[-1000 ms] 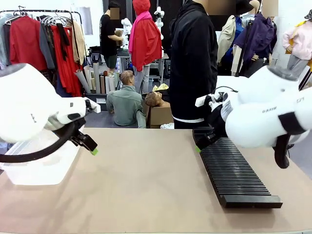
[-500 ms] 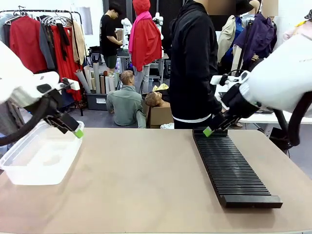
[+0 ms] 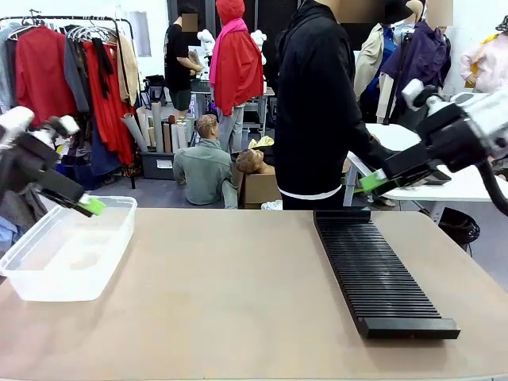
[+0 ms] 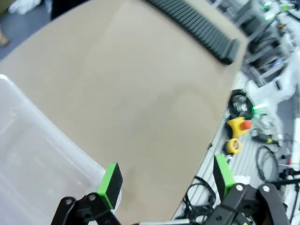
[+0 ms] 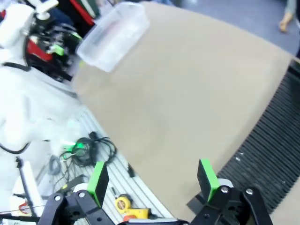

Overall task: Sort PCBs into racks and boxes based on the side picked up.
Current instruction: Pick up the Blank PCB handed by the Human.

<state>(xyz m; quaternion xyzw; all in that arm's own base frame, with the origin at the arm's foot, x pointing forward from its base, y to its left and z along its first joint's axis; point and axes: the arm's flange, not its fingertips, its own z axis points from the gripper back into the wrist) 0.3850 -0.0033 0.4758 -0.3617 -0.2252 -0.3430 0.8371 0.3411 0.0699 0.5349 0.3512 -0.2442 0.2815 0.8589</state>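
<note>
— Left claw (image 4: pixel 167 178), how wide?
— Spread fully, green pads far apart, nothing gripped.
— And right claw (image 5: pixel 153 179)?
— Same: jaws at full spread, nothing between the pads.
— Box, relative to left claw?
— Clear plastic box (image 3: pixel 55 287) directly beneath it, one pad hanging above the rim, no contact. Resting on the tan table (image 3: pixel 222 294).
— Rack?
— Long black rack (image 3: pixel 381 278) below right claw, narrow slots running across its width. Claw raised over the far end, apart from it. From the right wrist, rack corner just under one pad, box well away across the bare tabletop.
— From the left wrist?
— Box wall close under one pad, rack far off at the opposite side of the table.
— Farther out?
— Person in a black top (image 3: pixel 317 103) standing just past the rack's far end, near right claw. Tangle of cables (image 5: pixel 93 147) off the table's edge, low beside right claw.
</note>
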